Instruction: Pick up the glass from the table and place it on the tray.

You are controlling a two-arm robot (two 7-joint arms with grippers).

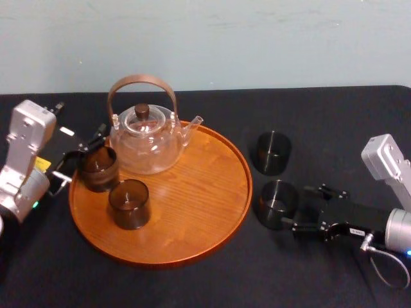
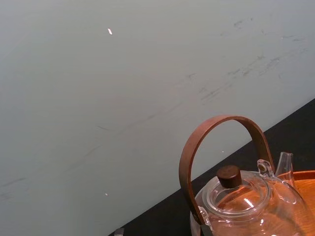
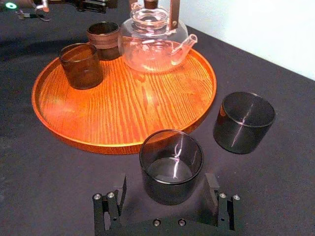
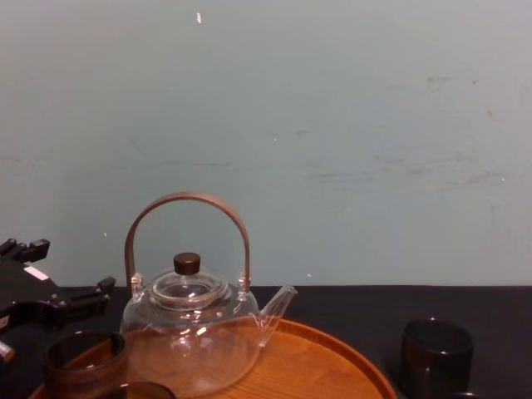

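Observation:
Two dark glasses stand on the black table (image 1: 192, 282) to the right of the round wooden tray (image 1: 212, 212). My right gripper (image 1: 297, 208) is open, low over the table at the near glass (image 1: 277, 204). In the right wrist view its fingers (image 3: 117, 191) flank this glass (image 3: 171, 164) on both sides with small gaps. The far glass (image 1: 272, 153) stands free behind it. My left gripper (image 1: 85, 154) is open at the tray's left rim, beside a brown glass (image 1: 97, 168) that stands on the tray.
A glass teapot (image 1: 144, 138) with a brown hoop handle stands at the back left of the tray. In front of it, a second brown glass (image 1: 129, 203) is on the tray. The tray's right half is bare wood. A pale wall rises behind the table.

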